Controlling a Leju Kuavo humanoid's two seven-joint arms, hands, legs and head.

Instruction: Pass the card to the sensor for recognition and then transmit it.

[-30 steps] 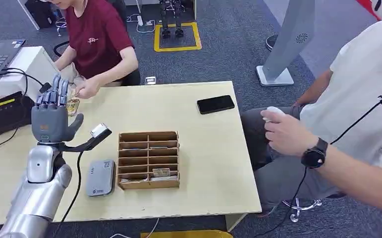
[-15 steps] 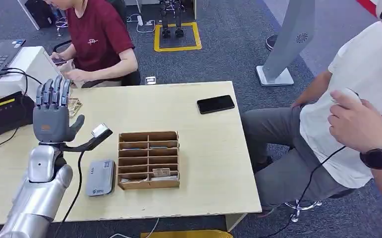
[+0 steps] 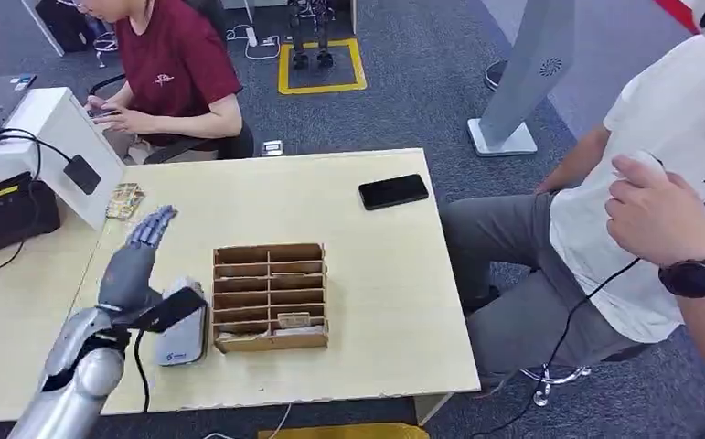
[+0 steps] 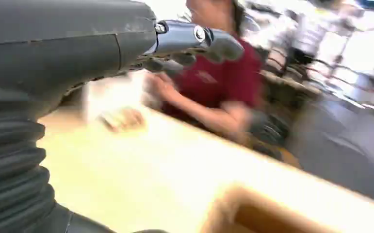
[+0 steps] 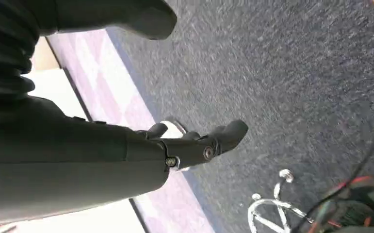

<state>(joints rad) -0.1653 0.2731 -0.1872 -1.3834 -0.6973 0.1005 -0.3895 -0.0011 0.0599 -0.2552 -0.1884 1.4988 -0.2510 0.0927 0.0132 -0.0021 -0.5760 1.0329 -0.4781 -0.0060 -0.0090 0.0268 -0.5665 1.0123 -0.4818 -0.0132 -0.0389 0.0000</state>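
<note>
Surface [image 3: 348, 210] carries a wooden rack [image 3: 271, 295], the landmark. Cards [image 3: 123, 200] lie beyond the rack's left side, near the surface's far-left edge, long axis running away from the robot. Just left of the rack hovers the left hand [image 3: 133, 261], the nearer one, fingers [image 3: 152, 227] apart and extended toward the cards, holding nothing. Beside the floor hangs the right hand [image 5: 194, 145], fingers loosely apart, empty.

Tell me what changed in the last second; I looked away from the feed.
The left hand came down from its raised, upright pose beside the cards and now reaches low and forward over the table, open and empty. The seated person's hand left the cards and went back to the phone held over the lap. The camera shifted slightly too. The cards, organizer, sensor and phone stayed put.
</note>
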